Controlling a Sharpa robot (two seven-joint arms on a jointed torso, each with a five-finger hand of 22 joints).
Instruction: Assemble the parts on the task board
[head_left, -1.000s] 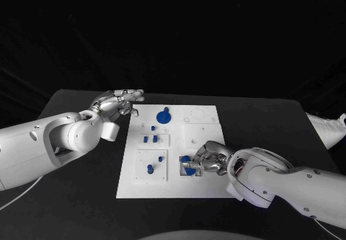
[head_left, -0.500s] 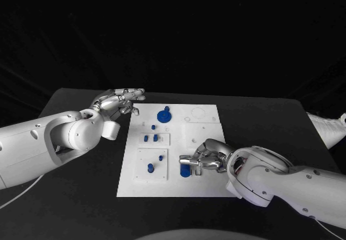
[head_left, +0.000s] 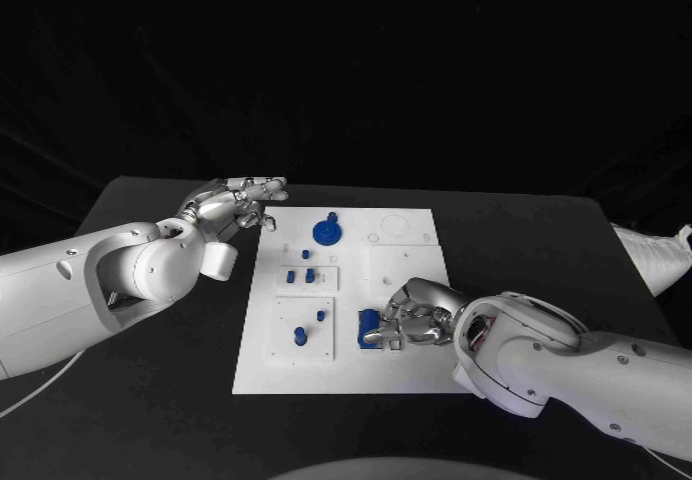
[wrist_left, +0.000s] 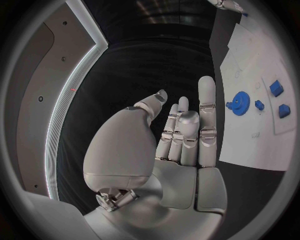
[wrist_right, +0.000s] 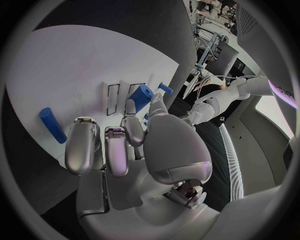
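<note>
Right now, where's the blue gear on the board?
In the head view, the blue gear sits at the far end of the task board, left of centre, nearest the left hand, which hovers open just off the board's far-left corner.

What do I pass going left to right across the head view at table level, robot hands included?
Left robot hand → white board's left edge → blue gear → right robot hand over a blue piece → bare black table on the far right.
</note>
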